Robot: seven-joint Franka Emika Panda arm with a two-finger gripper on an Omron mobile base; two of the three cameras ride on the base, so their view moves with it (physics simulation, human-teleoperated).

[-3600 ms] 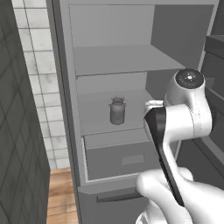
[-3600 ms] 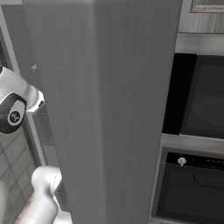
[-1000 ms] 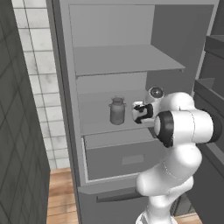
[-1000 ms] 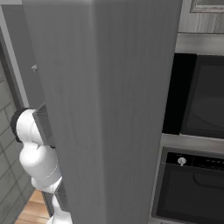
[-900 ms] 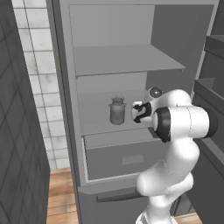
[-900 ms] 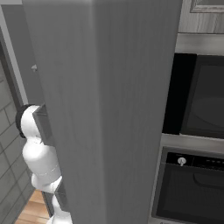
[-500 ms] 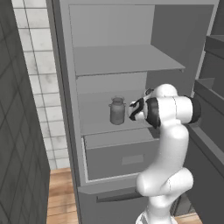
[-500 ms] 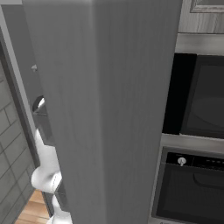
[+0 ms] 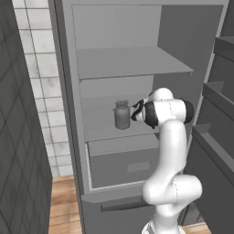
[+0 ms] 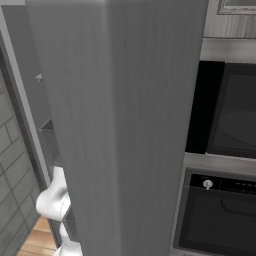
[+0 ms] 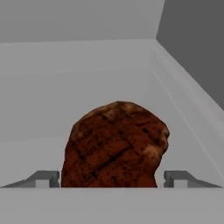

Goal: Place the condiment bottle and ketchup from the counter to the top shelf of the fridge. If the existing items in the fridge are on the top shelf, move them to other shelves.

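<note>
Since a few seconds ago, our arm has swung from in front of the fridge (image 9: 137,27) into its middle compartment. Our gripper (image 9: 136,111) now sits just right of the milk can (image 9: 121,115), fingers spread wider, the drumstick (image 11: 114,145) between them.

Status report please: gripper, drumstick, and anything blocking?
Gripper open, fingers either side of drumstick, no grip seen. Milk can beside it on same shelf. Nothing blocking.

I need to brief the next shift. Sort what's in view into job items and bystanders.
Job items: fridge; middle shelf; milk can; chicken drumstick between the gripper fingertips; drawer.

Bystanders: oven; tiled wall.
</note>
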